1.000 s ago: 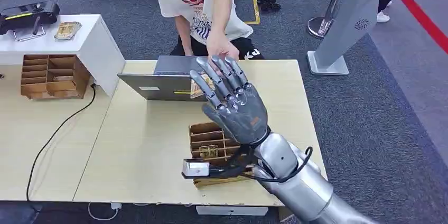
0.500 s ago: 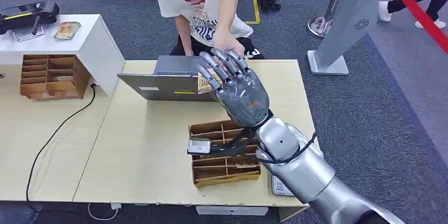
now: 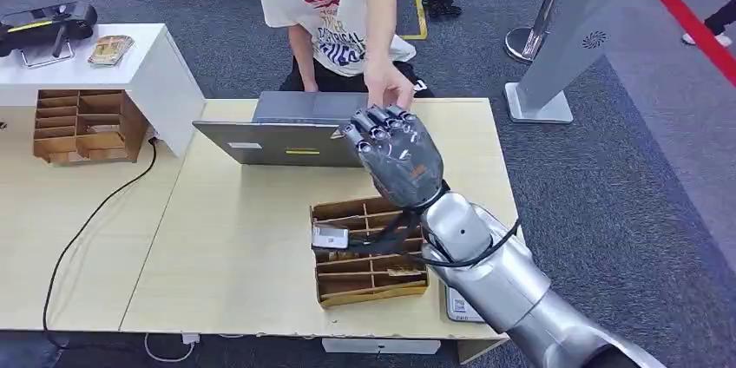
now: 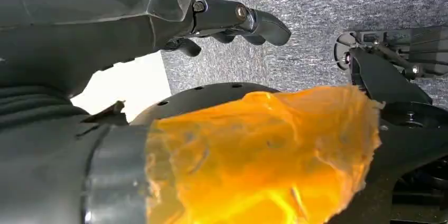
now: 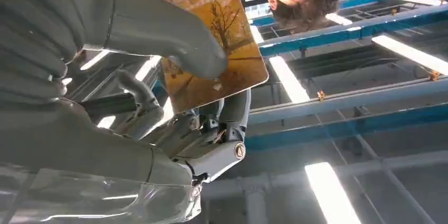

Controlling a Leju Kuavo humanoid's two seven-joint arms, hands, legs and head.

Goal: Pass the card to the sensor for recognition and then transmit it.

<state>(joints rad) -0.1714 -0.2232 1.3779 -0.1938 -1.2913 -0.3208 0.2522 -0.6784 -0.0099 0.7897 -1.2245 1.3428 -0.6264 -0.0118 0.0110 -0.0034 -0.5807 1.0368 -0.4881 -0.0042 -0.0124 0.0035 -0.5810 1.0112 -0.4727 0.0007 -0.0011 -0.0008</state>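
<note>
Fingers (image 5: pixel 158 39) of the right hand (image 3: pixel 401 153) pinching a yellow card (image 5: pixel 214 39), its top edge behind the person's hand (image 3: pixel 388 90).

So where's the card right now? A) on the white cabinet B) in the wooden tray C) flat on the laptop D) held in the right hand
D: the right wrist view shows the right hand pinching the card between thumb and fingers, raised toward the person.
</note>
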